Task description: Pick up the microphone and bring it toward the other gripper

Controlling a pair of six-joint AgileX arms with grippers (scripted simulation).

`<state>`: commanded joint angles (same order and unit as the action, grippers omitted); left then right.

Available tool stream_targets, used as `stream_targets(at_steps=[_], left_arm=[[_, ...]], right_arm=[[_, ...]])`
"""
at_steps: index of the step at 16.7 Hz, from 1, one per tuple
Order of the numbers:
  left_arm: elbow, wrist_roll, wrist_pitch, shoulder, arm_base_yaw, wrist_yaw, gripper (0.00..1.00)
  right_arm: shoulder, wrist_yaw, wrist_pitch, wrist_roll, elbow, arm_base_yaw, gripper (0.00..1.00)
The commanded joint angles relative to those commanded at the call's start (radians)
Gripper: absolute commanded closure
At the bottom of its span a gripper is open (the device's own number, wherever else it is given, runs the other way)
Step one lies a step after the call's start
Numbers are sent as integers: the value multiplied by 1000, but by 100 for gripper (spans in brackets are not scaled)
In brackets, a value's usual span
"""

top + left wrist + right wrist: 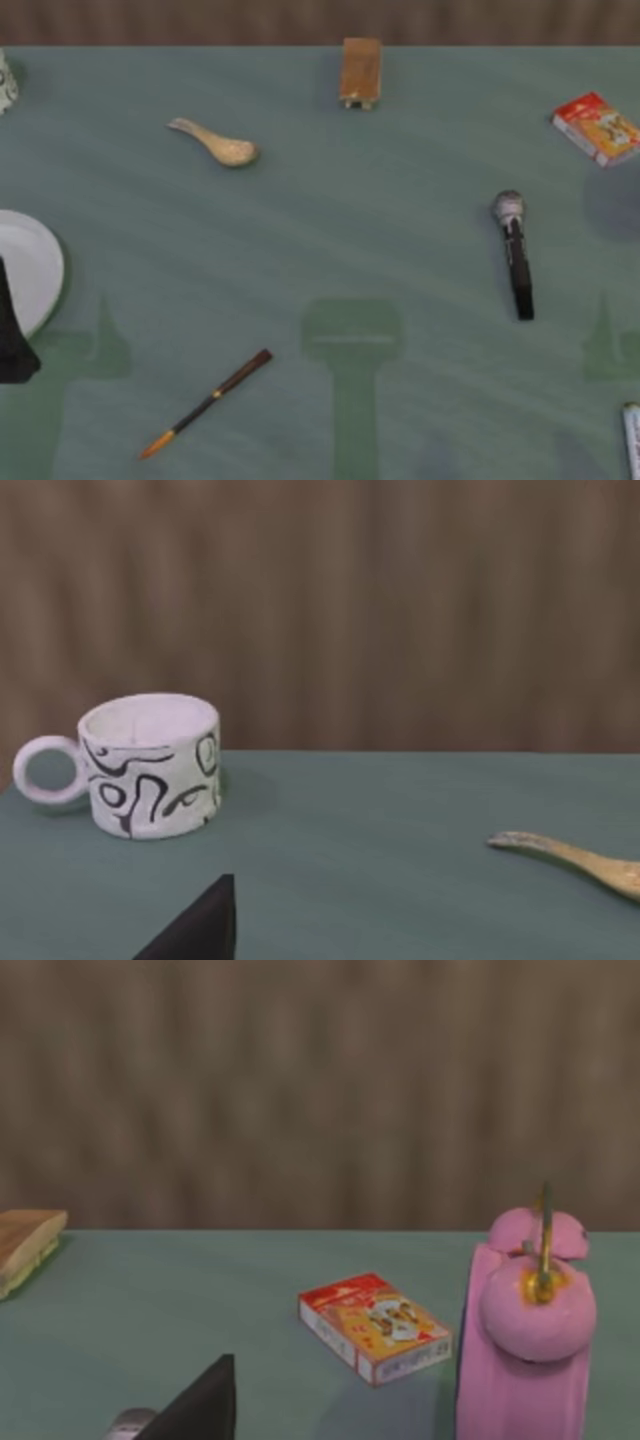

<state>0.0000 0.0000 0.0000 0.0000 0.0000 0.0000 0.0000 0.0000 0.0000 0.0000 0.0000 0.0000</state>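
The microphone lies flat on the green table at the right, its silver mesh head toward the far edge and its black handle toward the near edge. In the right wrist view only its grey head peeks out beside a black wedge of my right gripper. The right arm is out of the top view, well short of the microphone. My left gripper, the other gripper, is a black shape at the far left edge, over the plate's rim.
A white plate and a patterned mug stand at the left. A beige spoon, a brown block and a red card box lie farther back. A paintbrush lies near the front. A pink alarm clock stands right.
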Motion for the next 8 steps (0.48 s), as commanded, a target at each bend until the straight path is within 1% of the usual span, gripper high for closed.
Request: stream_targets(at_steps=[4,8], left_arm=[[0,0,0,0,0,0,0],[0,0,0,0,0,0,0]], right_arm=[[31,0,-23,5,28,8,0],[221,4,-147,39,187,48,0]])
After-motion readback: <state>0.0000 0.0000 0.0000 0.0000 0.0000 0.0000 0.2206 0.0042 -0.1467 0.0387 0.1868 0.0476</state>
